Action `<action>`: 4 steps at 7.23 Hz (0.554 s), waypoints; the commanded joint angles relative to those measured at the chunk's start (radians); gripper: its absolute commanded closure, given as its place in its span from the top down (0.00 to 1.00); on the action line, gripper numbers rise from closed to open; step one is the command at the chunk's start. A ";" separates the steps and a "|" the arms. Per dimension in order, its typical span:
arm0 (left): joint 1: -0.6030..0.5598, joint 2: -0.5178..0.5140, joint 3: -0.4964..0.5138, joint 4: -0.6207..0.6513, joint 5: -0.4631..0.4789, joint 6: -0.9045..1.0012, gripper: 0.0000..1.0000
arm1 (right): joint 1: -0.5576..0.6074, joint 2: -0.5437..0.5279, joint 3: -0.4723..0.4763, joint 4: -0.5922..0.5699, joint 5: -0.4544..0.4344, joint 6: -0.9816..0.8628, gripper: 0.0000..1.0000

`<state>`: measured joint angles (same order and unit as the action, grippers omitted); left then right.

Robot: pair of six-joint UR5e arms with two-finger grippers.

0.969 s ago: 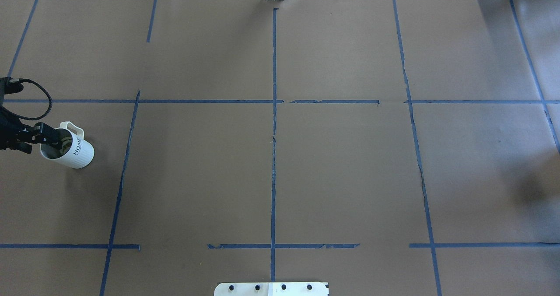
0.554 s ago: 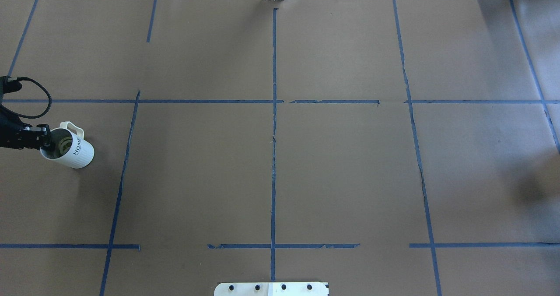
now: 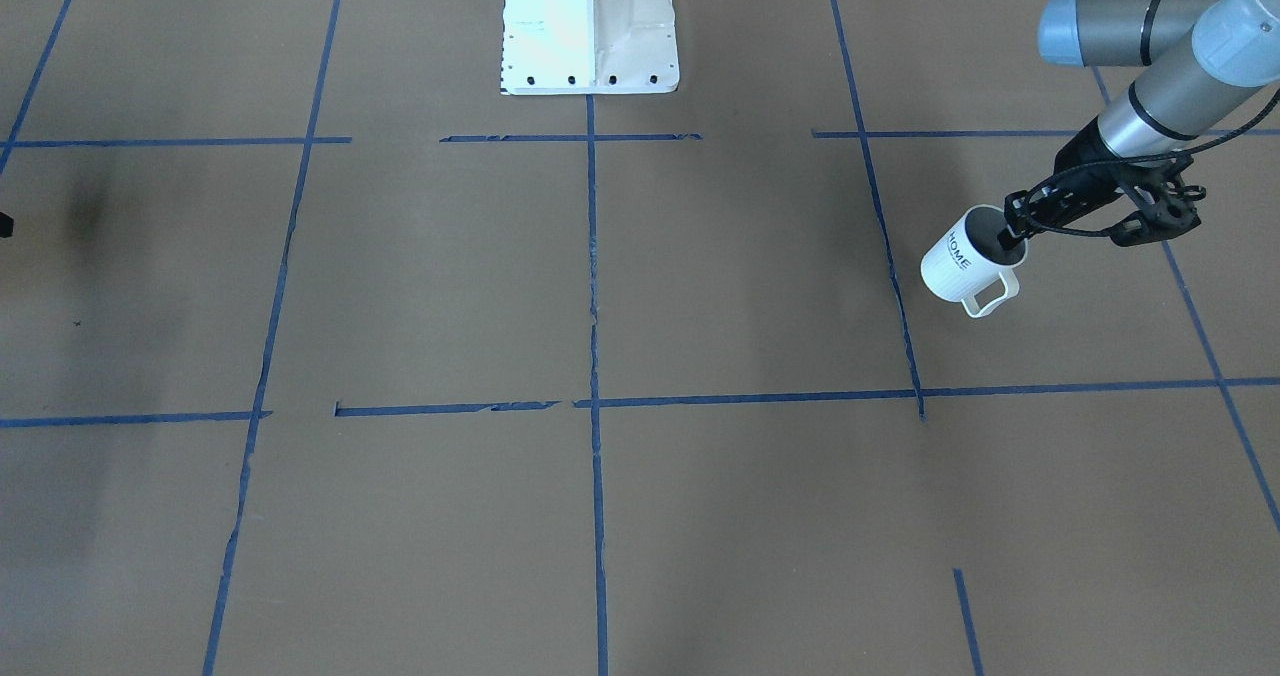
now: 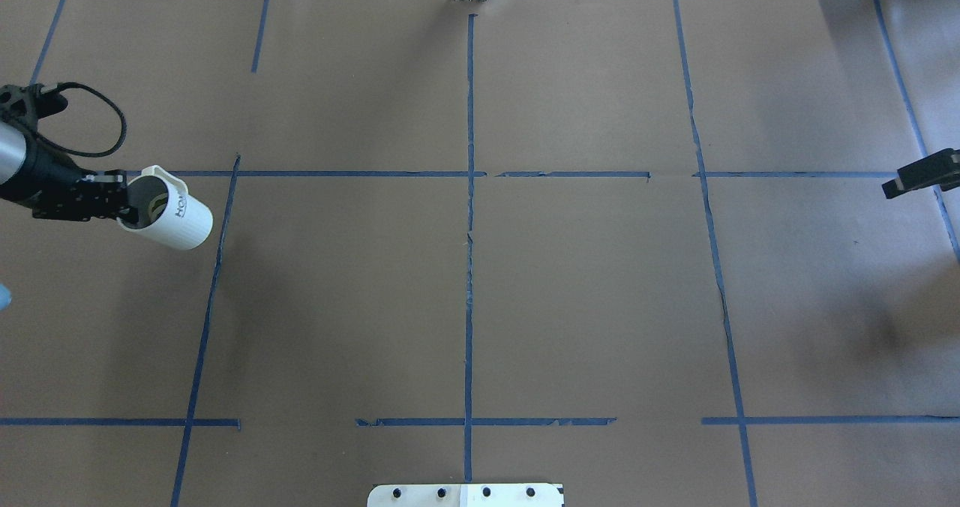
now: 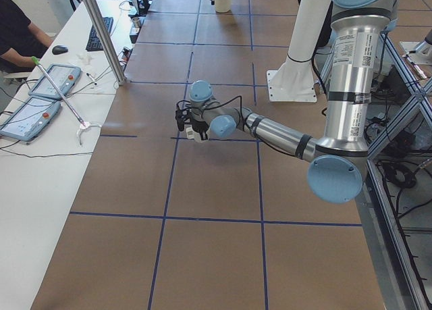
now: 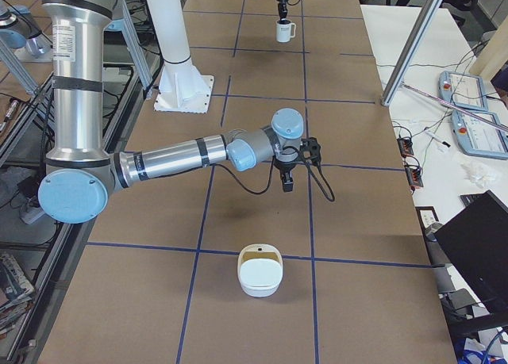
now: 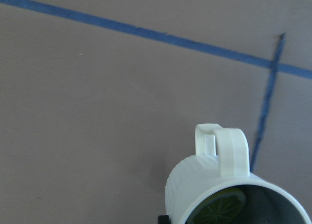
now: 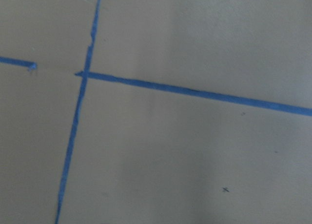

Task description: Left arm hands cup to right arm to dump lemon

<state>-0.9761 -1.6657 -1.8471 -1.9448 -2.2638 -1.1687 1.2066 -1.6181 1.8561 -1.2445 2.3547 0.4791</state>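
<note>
The HOME mug [image 4: 176,222], lemon slice [image 7: 220,207] inside, hangs rim-pinched by the left gripper [image 4: 120,205], apparently off the table for handover; I cannot tell the finger state of the right gripper [image 4: 900,183].

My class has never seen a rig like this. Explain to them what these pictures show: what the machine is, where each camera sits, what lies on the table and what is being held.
The machine is two jointed metal arms at one table. Each arm ends in a two-fingered gripper. Two pictures look down on the brown table, which is marked with blue tape: one from behind the robot, one facing it. Two more look along the table from either end, and two come from cameras on the wrists. The left gripper pinches the rim of a white cup. The left wrist camera shows a lemon slice inside it. The right gripper hangs over bare table with nothing visible in it. A white tub sits on the table near it.
</note>
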 commanded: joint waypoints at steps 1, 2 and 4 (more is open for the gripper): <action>0.003 -0.200 -0.012 0.188 0.000 -0.083 0.00 | -0.141 0.035 0.002 0.276 -0.165 0.313 1.00; 0.034 -0.274 -0.012 0.246 0.001 -0.112 0.00 | -0.186 0.065 0.006 0.337 -0.185 0.390 1.00; 0.080 -0.392 -0.006 0.315 0.006 -0.237 0.04 | -0.304 0.107 0.061 0.387 -0.309 0.429 1.00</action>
<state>-0.9217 -1.9853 -1.8548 -1.6813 -2.2597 -1.3377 0.9750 -1.5375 1.8815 -0.8959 2.1288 0.8775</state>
